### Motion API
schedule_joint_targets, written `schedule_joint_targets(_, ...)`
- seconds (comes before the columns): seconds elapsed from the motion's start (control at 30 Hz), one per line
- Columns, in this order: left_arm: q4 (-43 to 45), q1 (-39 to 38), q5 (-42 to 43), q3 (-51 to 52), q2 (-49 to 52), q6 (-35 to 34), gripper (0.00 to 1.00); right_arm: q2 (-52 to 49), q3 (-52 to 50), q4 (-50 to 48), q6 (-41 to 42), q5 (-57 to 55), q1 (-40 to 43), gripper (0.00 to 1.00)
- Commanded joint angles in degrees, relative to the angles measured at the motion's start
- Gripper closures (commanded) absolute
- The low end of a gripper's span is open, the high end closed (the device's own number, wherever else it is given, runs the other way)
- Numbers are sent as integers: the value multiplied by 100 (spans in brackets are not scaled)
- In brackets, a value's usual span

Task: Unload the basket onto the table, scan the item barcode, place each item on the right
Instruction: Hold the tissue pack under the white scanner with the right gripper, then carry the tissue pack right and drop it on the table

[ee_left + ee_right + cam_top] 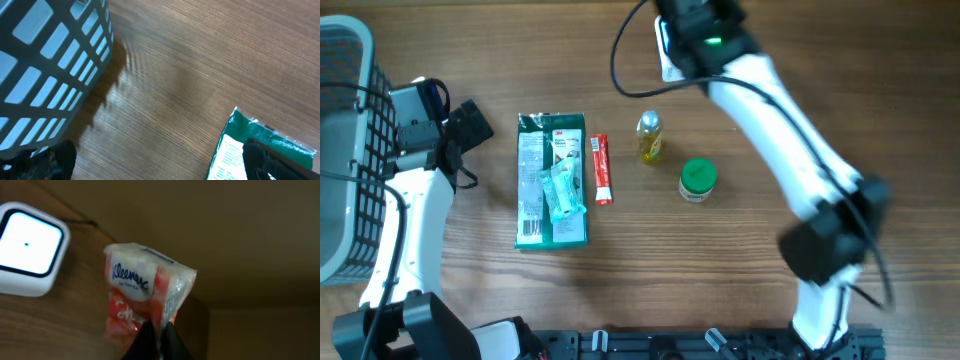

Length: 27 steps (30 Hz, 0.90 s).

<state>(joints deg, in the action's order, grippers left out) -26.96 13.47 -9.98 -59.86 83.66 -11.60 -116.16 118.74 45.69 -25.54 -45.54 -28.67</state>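
The right gripper [157, 337] has its fingers pressed together on the lower edge of a Kleenex tissue pack [145, 287], which juts up from them, tilted. Up to its left sits the white square scanner [27, 247], near the table [50, 325] edge. The left gripper [160, 162] is spread wide over bare wood, with the grey basket [45, 65] close on its left and a green packet [255, 142] corner at its right finger.

Kleenex pack [145, 287]: red-white, crinkled, raised, tilted, pinched at lower edge | scanner [27, 247]: white square, face probably lit, left of pack
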Motion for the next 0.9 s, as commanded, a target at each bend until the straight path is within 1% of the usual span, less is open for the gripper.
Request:
schedule_joint_targets(0.0, 13, 26, 11, -63, -72, 70, 0, 857, 83, 1434, 1867, 1342, 435, 95)
schedule_joint_targets(0.03, 13, 26, 11, -63, -72, 70, 0, 953, 83, 1930, 2201, 1882, 581, 95)
schedule_joint_targets(0.07, 13, 26, 11, -63, -72, 70, 0, 1001, 83, 2583, 2555, 2658, 837, 92)
schedule_joint_targets(0.13, 13, 26, 11, -63, -72, 70, 0, 953, 9, 3493, 2879, 3595, 1296, 89)
schedule_joint_targets(0.17, 13, 26, 11, -63, -72, 70, 0, 949, -122, 3773, 2953, 3770, 1480, 91)
schedule_joint_targets(0.23, 13, 26, 11, -63, -72, 68, 0, 949, -581, 4098, 3230, 3751, 1832, 96)
schedule_joint_targets(0.27, 13, 26, 11, -63, -72, 70, 0, 949, -907, 4138, 3322, 3748, 2011, 95)
schedule_joint_targets(0.3, 13, 26, 11, -63, -72, 70, 0, 949, -1425, 3998, 3351, 3746, 2218, 96)
schedule_joint_targets(0.4, 13, 26, 11, -63, -72, 70, 0, 949, -2317, 3438, 3344, 3744, 2533, 95)
schedule_joint_targets(0.5, 13, 26, 11, -63, -72, 70, 0, 949, -3506, 2334, 3333, 3615, 2970, 94)
schedule_joint_targets(0.53, 13, 26, 11, -63, -72, 68, 0, 949, -3821, 1998, 3318, 3617, 3082, 85)
schedule_joint_targets(0.57, 13, 26, 11, -63, -72, 70, 0, 949, -4122, 1668, 3311, 3617, 3193, 71)
schedule_joint_targets(0.63, 13, 26, 11, -63, -72, 70, 0, 949, -4371, 1399, 3287, 3622, 3329, 53)
schedule_joint_targets(0.67, 13, 26, 11, -63, -72, 70, 0, 949, -4369, 1381, 3233, 3624, 3366, 51)
schedule_joint_targets(0.7, 13, 26, 11, -63, -72, 70, 0, 962, -4332, 1388, 3099, 3670, 3379, 46)
schedule_joint_targets(0.77, 13, 26, 11, -63, -72, 70, 0, 1010, -4000, 1657, 2865, 3849, 3368, 42)
schedule_joint_targets(0.8, 13, 26, 11, -63, -72, 70, 0, 1045, -3797, 1871, 2870, 4092, 3355, 41)
schedule_joint_targets(0.87, 13, 26, 11, -63, -72, 70, 0, 1156, -3418, 2284, 2872, 4935, 3333, 37)
